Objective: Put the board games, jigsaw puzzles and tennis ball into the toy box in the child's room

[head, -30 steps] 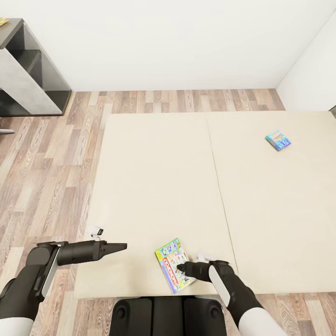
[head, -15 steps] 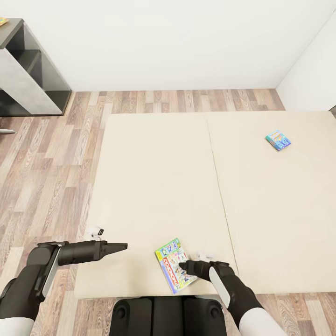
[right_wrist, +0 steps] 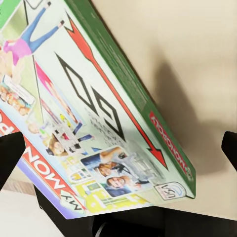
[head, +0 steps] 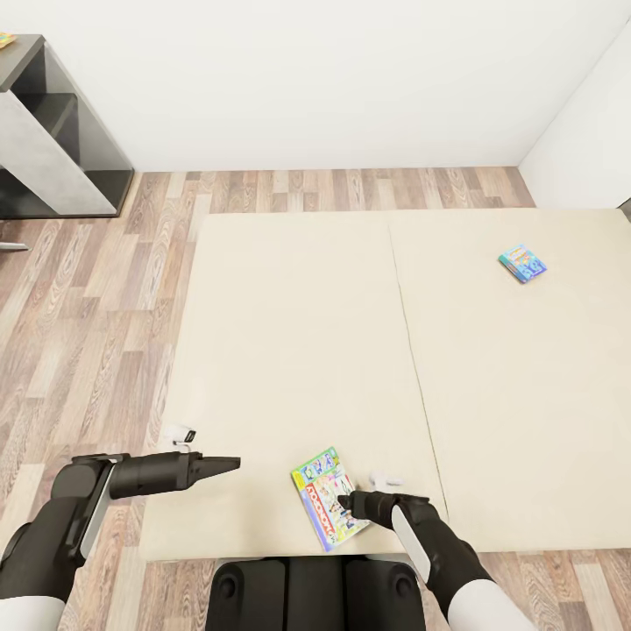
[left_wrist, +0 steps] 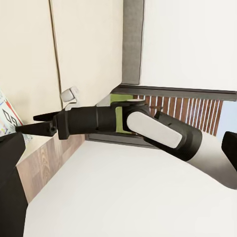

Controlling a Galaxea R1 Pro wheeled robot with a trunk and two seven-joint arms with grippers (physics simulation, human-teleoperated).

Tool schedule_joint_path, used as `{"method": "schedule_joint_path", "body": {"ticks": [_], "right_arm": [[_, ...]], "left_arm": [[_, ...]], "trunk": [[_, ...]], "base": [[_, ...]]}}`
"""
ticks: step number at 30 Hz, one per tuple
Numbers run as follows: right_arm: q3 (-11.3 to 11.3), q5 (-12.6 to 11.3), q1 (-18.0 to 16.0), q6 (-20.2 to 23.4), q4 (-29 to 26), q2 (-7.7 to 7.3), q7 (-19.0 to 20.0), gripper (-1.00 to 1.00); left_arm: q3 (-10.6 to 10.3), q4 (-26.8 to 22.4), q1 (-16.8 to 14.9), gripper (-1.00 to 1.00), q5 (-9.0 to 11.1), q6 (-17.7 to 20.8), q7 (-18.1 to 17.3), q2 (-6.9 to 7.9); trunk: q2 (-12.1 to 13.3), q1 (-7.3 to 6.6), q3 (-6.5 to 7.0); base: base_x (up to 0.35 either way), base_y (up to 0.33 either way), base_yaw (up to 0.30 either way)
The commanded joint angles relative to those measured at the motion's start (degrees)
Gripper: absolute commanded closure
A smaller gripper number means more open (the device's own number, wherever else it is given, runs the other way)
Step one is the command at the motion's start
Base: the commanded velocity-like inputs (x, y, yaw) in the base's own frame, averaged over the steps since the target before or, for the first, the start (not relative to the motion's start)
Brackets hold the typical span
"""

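1. Over the last second the right gripper (head: 344,502) has eased back a little toward the robot along the near game (head: 326,509); the box itself has not shifted on the bed (head: 289,350).
2. In the right wrist view the fingers (right_wrist: 10,150) stand wide apart with the game (right_wrist: 94,128) between and below them, holding nothing. I judge the grasp is not yet made and the arm is lining up on the box's near edge.
3. The left gripper (head: 226,462) hangs over the bed's near left part, well apart from the game; its fingers stand wide apart and hold nothing.
4. The game lies close to the bed's near edge, just left of the mattress seam, so a careless push could slide it off.
5. The second game (head: 522,262) lies far off on the right half, with open mattress all round it.
6. The table (head: 39,131) stands beyond the floor, far left.
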Motion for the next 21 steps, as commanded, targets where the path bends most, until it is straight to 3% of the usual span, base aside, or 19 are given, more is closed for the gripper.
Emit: {"method": "schedule_joint_path", "body": {"ticks": [1, 21], "right_arm": [[0.0, -0.1, 0.0, 0.3, -0.1, -0.02, 0.0, -1.00], [0.0, -0.1, 0.0, 0.3, 0.6, 0.03, 0.1, -1.00]], "left_arm": [[0.0, 0.0, 0.0, -1.00, 0.0, 0.6, -0.2, 0.01], [-0.1, 0.0, 0.0, -1.00, -0.5, 0.5, -0.2, -0.01]], "trunk": [[-0.1, 0.03, -0.06], [-0.1, 0.03, -0.08]], "base": [[0.000, 0.000, 0.000], [0.000, 0.000, 0.000]]}}
